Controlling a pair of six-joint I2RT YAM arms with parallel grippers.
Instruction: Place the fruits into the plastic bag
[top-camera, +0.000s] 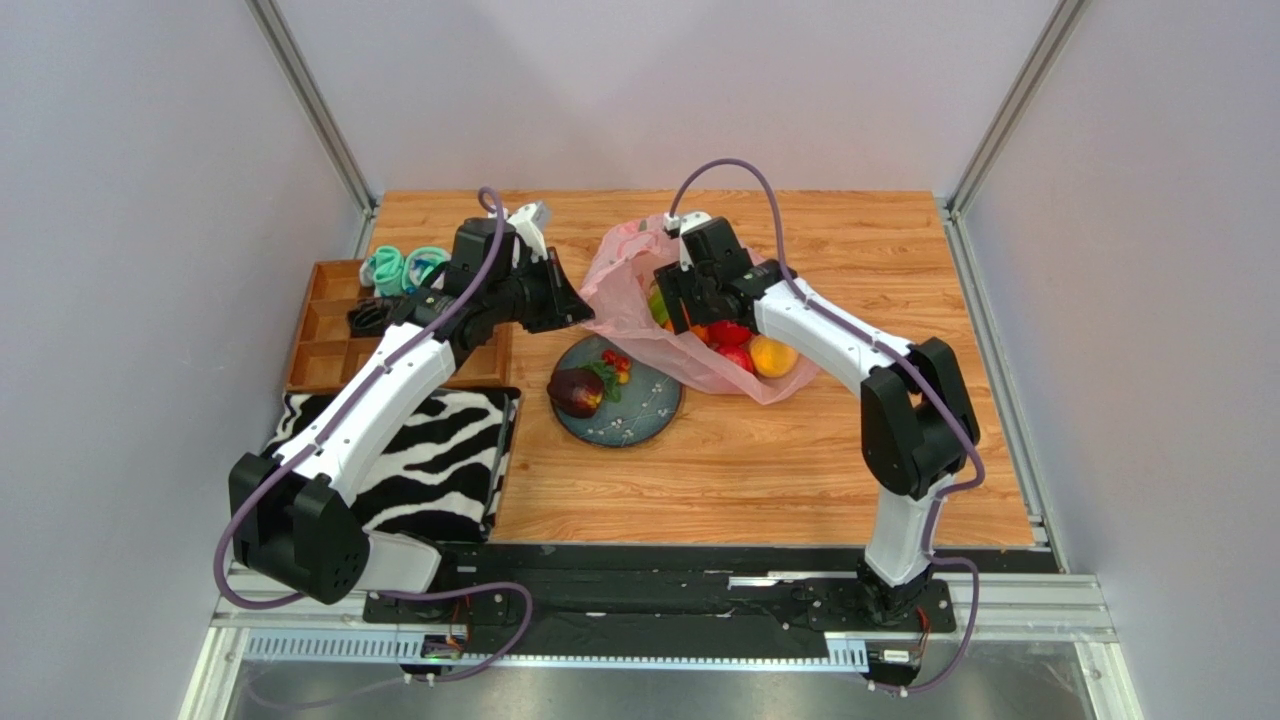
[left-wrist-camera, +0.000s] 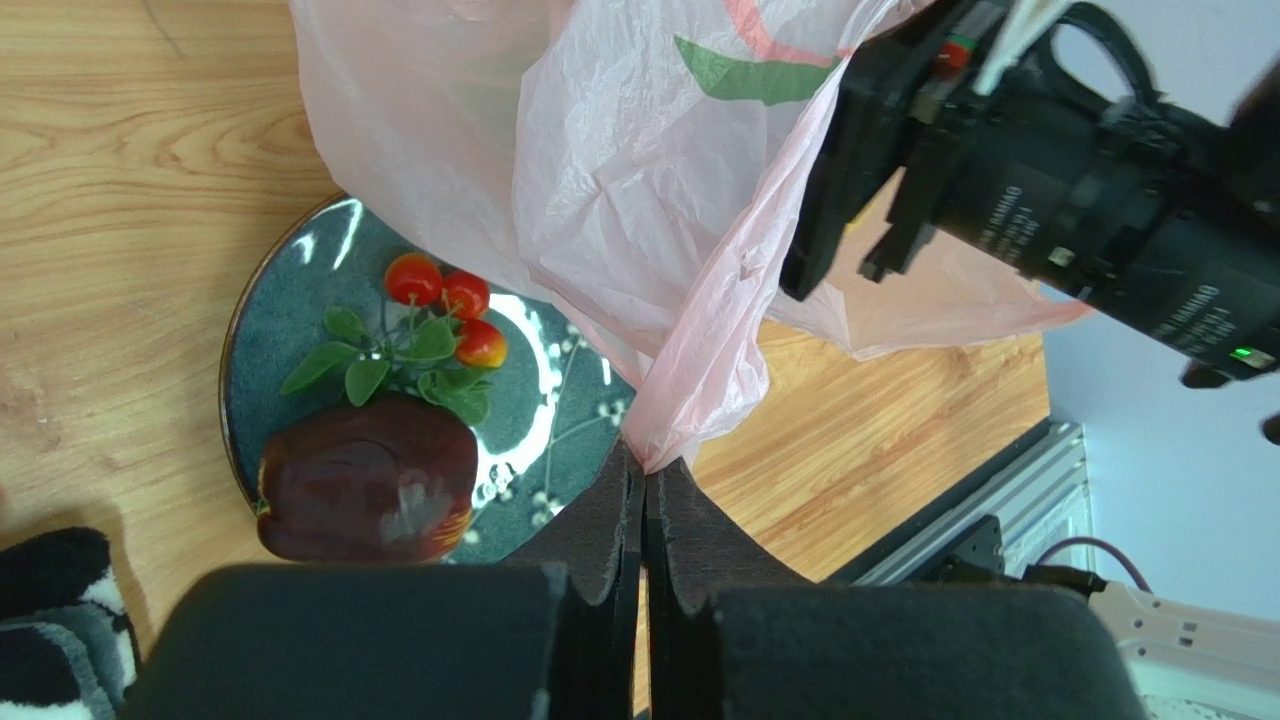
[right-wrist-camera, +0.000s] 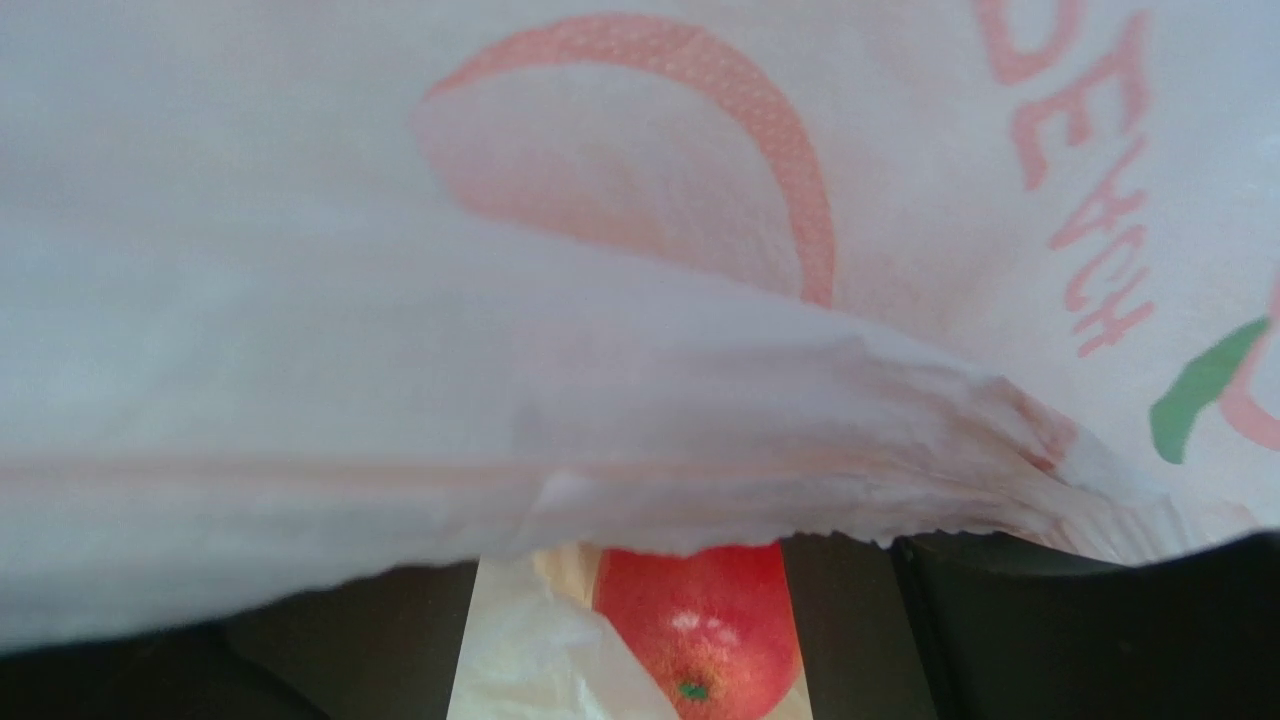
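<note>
A: Where's the plastic bag (top-camera: 613, 282)?
B: Mid-table, by the plate (left-wrist-camera: 286, 323). My left claw (left-wrist-camera: 646, 480) pinches its edge tight. My right claw (top-camera: 691, 297) is inside it, fingers apart above a red apple (right-wrist-camera: 699, 630). The berries (left-wrist-camera: 443, 300) lie on the plate.

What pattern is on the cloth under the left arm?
Black-and-white zebra stripes on the cloth, clearest in the top external view.

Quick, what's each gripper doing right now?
Left gripper: closed, pinching the plastic bag by its edge.
Right gripper: open inside the bag, red apple showing between its jaws.
</note>
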